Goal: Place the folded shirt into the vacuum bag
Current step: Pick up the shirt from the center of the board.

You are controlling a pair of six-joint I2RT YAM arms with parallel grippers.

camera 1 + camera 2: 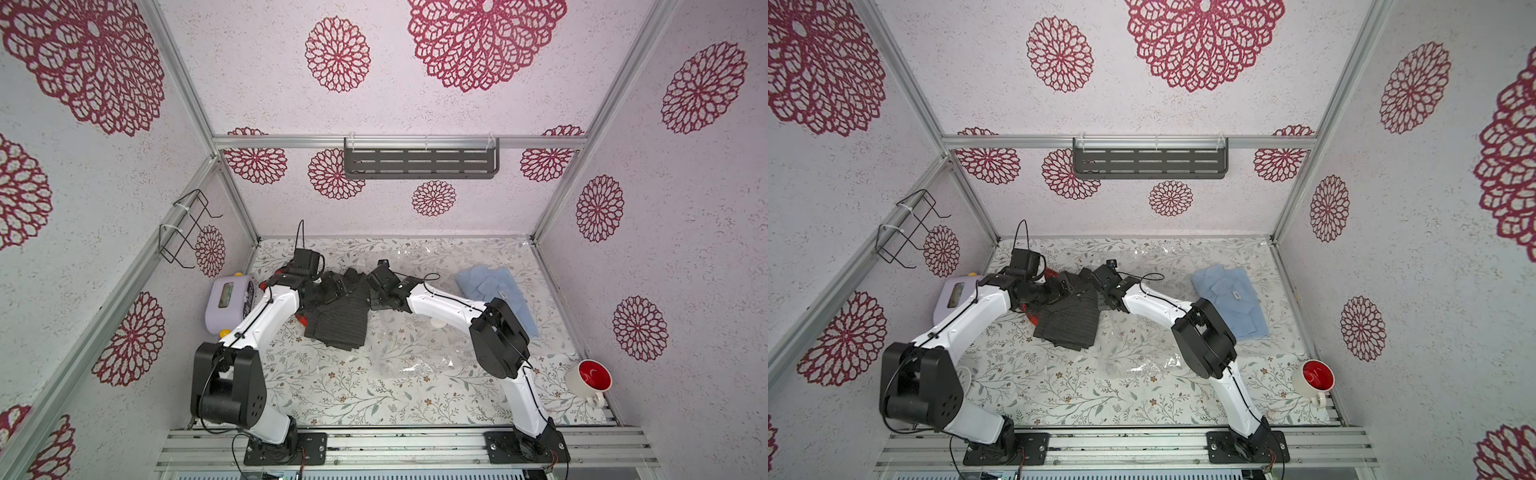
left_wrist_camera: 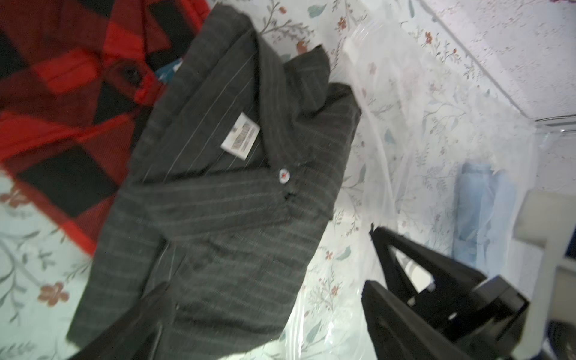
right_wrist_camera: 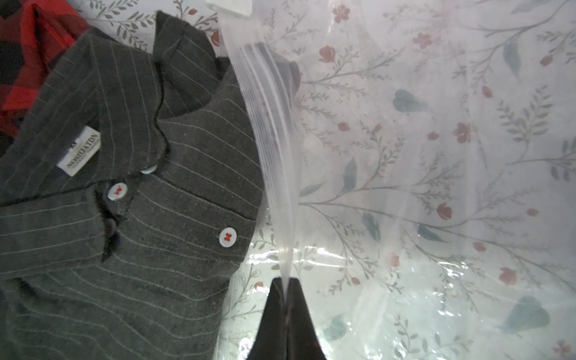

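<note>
The folded shirt (image 1: 343,318) (image 1: 1073,322) is dark grey with pinstripes and lies on the table's left half. Its collar and white buttons show in the right wrist view (image 3: 131,218). The vacuum bag (image 1: 415,349) (image 1: 1138,357) (image 3: 420,187) is clear plastic, spread out beside the shirt on its right. My right gripper (image 3: 285,285) is shut on the bag's zip edge (image 3: 274,140) and holds it raised along the shirt's side. A shoulder corner shows through the lifted plastic. My left gripper (image 2: 266,290) stands open over the shirt (image 2: 233,202), holding nothing.
A red and black plaid shirt (image 2: 62,99) (image 3: 21,46) lies partly under the grey one. A light blue folded shirt (image 1: 498,291) lies at the right. A lilac device (image 1: 228,301) stands by the left wall and a red-lined mug (image 1: 590,376) at the front right.
</note>
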